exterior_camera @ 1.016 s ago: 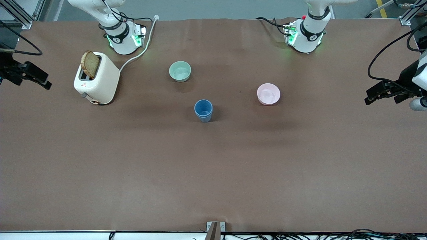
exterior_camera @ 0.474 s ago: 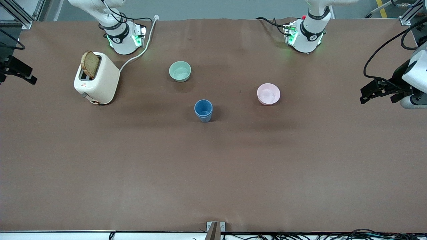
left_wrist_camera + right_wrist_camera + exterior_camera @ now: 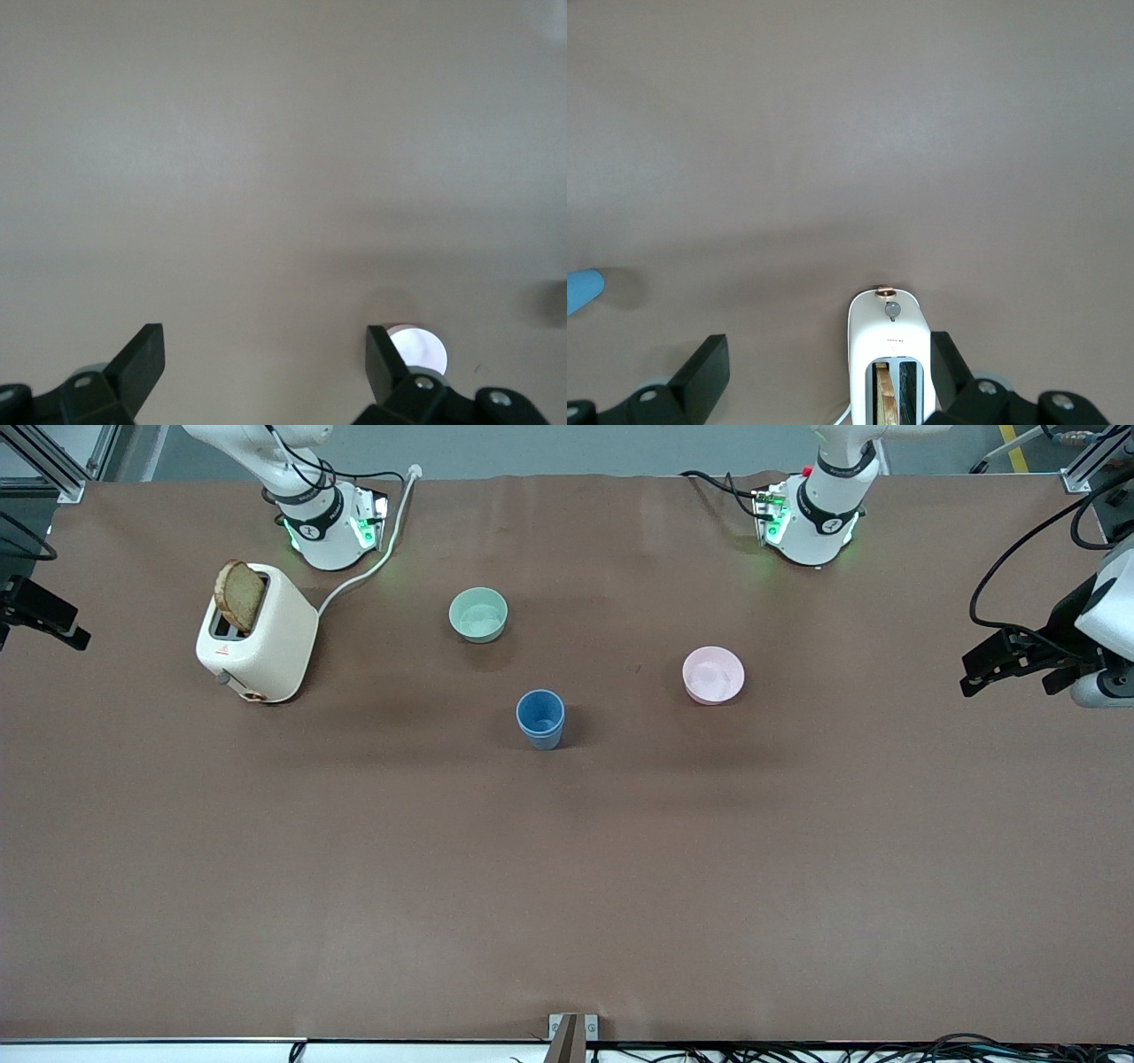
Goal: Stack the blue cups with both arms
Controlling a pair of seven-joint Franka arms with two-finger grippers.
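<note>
The blue cups point(image 3: 540, 718) stand upright as one nested stack in the middle of the table, between the green and pink bowls; no separate second cup shows. A sliver of the blue stack point(image 3: 581, 289) shows at the edge of the right wrist view. My left gripper point(image 3: 972, 677) is open and empty, up over the left arm's end of the table; its own view shows the jaws point(image 3: 264, 363) spread wide. My right gripper point(image 3: 73, 631) is open and empty over the table's edge at the right arm's end, and its jaws point(image 3: 830, 367) are spread wide in its own view.
A pale green bowl point(image 3: 478, 614) sits farther from the front camera than the cups. A pink bowl point(image 3: 713, 675) sits toward the left arm's end and also shows in the left wrist view point(image 3: 421, 348). A white toaster point(image 3: 257, 636) holding a bread slice stands toward the right arm's end.
My right gripper has drawn back outward past the table's end. My left gripper has shifted slightly near its end. The cups have not moved.
</note>
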